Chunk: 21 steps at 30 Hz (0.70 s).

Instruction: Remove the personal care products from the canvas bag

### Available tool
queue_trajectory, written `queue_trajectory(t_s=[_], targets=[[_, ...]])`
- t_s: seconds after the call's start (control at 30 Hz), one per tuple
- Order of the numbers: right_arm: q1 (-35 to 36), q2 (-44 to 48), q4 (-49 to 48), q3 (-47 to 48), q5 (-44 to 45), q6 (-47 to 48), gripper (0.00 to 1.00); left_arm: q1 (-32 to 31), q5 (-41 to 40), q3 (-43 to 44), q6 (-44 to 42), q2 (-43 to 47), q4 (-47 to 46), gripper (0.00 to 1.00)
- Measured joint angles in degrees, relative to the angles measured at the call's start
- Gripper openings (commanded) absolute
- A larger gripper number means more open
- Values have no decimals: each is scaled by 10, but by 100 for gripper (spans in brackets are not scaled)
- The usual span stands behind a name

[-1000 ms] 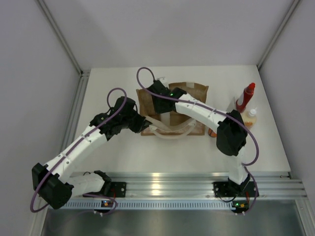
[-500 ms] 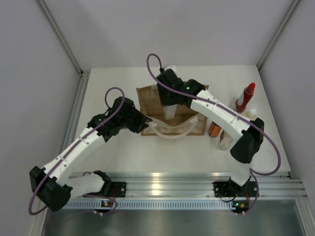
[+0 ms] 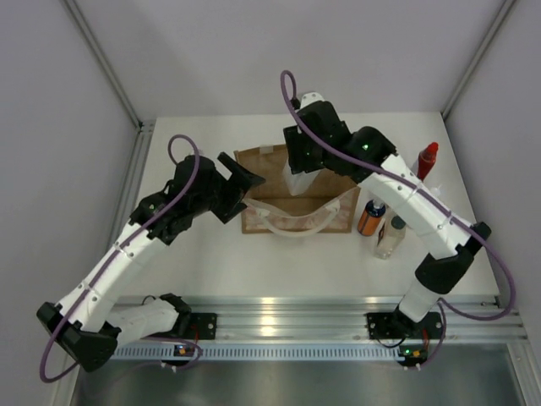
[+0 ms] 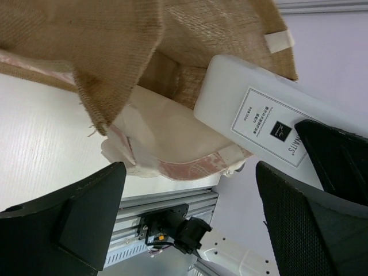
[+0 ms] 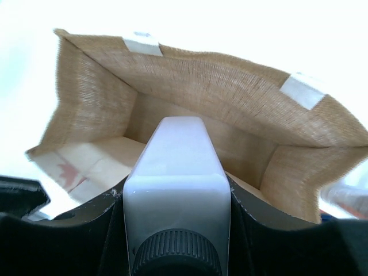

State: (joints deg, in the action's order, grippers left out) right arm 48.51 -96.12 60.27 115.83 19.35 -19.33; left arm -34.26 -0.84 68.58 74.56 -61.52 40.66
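Top view: my left gripper (image 3: 239, 173) wide open, empty, just beside left edge of bag (image 3: 336, 216) on table (image 3: 211, 254). My right gripper (image 3: 297, 172) clamps white bottle (image 3: 296, 184) above bag. Orange bottle (image 3: 369, 218), clear bottle (image 3: 389, 238), red bottle (image 3: 425, 161) stand right of bag.

Left wrist: my fingers spread, nothing between; white bottle's base at bag rim.

Right wrist: both fingers pressed on bottle's sides near dark cap (image 5: 177, 260); bag mouth gapes beyond.

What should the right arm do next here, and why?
Probably carry the white bottle, clamped in the right fingers just out of the canvas bag, rightward and set it down near the orange bottle and clear bottle standing there.
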Motion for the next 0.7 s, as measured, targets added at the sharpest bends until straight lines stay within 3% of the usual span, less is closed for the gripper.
queue_trajectory(t_s=[0.33,0.7], targets=[[0,101,15,32,-46,40,0,0,-21,44,-128,43,-1,98],[0,212,38,-1,-284,153,0,0,-146,55,-259,107,9,98]])
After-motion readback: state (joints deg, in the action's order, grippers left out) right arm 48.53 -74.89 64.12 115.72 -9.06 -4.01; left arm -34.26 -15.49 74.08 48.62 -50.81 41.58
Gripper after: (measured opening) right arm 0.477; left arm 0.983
